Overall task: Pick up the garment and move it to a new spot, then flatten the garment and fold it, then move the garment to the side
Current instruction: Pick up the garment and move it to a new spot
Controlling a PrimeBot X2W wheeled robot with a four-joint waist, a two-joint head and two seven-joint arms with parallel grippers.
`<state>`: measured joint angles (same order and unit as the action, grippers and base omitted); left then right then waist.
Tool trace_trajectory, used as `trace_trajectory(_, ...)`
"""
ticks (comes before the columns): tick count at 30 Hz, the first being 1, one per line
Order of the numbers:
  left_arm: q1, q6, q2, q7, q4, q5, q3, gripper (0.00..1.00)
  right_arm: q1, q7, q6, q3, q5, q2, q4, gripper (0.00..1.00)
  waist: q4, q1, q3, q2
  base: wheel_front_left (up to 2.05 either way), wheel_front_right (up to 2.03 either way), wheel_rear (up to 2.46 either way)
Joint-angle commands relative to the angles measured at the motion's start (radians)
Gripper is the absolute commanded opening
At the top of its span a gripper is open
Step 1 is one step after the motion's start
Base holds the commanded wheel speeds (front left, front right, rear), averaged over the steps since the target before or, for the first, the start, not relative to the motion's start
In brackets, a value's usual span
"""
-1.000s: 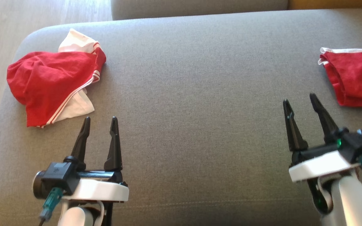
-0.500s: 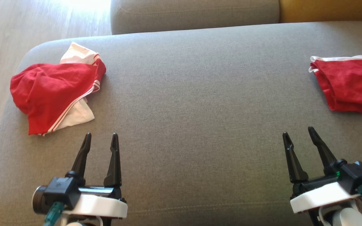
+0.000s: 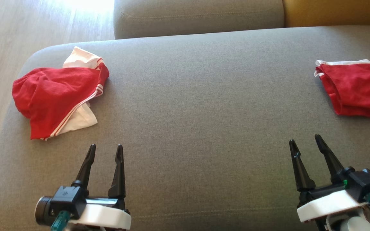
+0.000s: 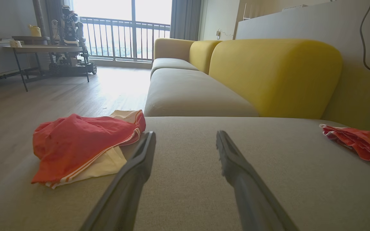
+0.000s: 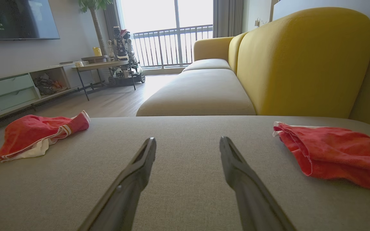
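Head view: the left gripper (image 3: 106, 147) is at lower left above the grey sofa cushion (image 3: 204, 96), fingers apart and holding nothing. The right gripper (image 3: 304, 139) is at lower right, fingers likewise apart and empty. The crumpled red-and-white garment (image 3: 53, 96) lies on the cushion's left end, ahead of the left gripper and clear of it. A second red garment (image 3: 355, 89), lying flatter, rests at the cushion's right end, ahead of the right gripper. A yellow backrest (image 4: 268, 73) stands behind the cushion.
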<state>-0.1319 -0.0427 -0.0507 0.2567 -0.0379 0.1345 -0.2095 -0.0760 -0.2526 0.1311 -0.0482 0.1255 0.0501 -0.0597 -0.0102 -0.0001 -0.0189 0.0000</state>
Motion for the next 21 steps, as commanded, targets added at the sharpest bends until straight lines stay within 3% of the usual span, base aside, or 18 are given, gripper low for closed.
trace_trajectory(1,0.028,0.004,0.001,0.005,-0.028,-0.003,0.031,1.00,0.023,-0.009,0.000,0.023,0.006,0.000,0.029,1.00,-0.001,0.0001,-0.002,0.0000,0.00,0.00,0.00)
trace_trajectory(12,0.033,0.002,0.001,0.005,-0.018,-0.005,0.022,1.00,0.017,-0.009,0.000,0.028,0.006,0.000,0.028,1.00,-0.012,0.0001,-0.006,0.0000,0.00,0.00,0.00)
trace_trajectory(21,0.033,-0.009,0.001,0.005,-0.013,-0.001,0.023,1.00,0.009,-0.009,0.000,0.032,0.000,0.000,0.033,1.00,-0.107,0.0001,-0.007,0.0000,0.00,0.00,0.00)
